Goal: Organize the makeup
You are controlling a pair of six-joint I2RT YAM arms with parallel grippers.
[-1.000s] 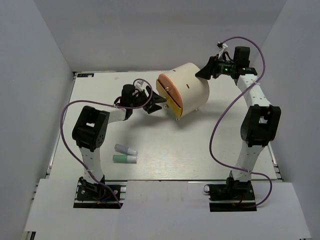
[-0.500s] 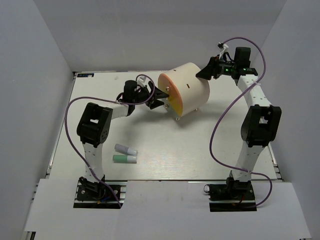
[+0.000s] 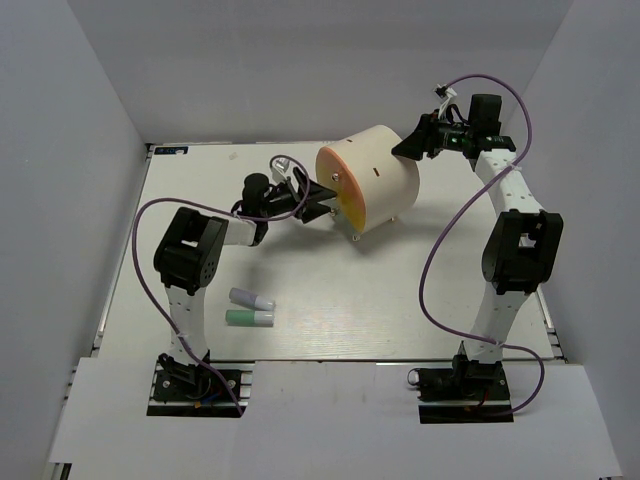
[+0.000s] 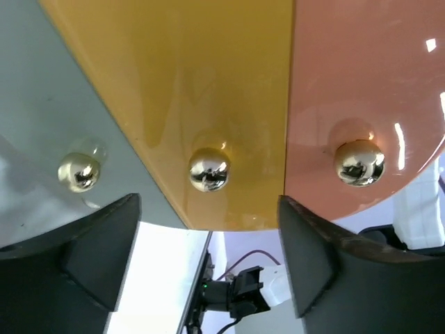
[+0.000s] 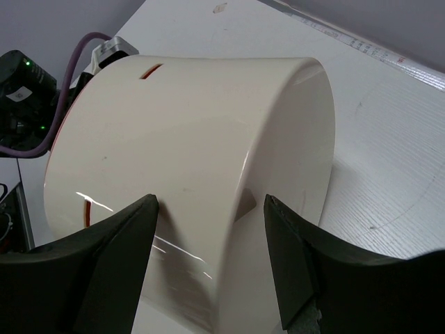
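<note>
Up close, left hand gapes before the middle knob; right hand spreads wide by the drum.

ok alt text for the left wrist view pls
Close-up of the drum face: a grey panel, an amber panel and a pink panel, each with a gold knob. The left gripper has its black fingers open at the bottom, either side of the middle knob, not touching it.
</note>
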